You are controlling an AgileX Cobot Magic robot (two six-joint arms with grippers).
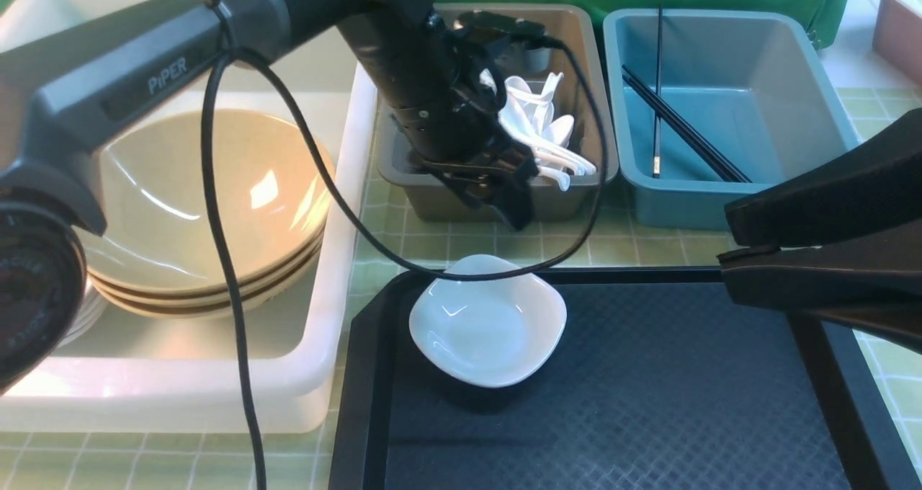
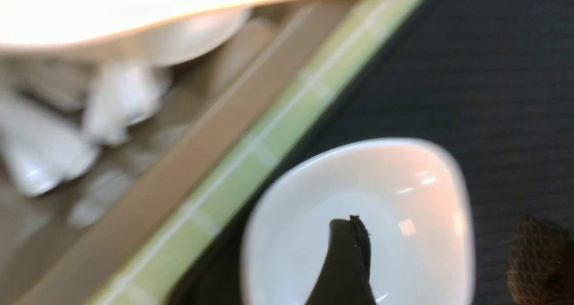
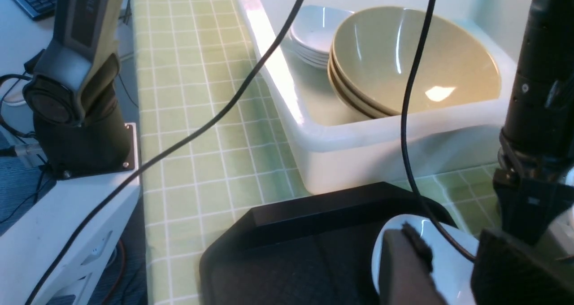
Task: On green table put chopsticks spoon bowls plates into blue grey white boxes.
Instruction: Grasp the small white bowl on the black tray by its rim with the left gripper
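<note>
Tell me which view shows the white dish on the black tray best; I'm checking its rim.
The front view: the white dish lies whole and sharp there, one cable crossing its far rim. Left wrist: blurred, cropped. Right wrist: mostly hidden.

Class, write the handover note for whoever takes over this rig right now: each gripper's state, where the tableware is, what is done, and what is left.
Left gripper: open, empty, above the loose plate.
Right gripper: over the right side of the tray, nothing visible in it; open or shut unclear.
Done: bowls and stacked plates are in the white box; spoons in the grey box; chopsticks in the blue box.
Left: the loose plate on the tray, probably bound for the white box.
</note>
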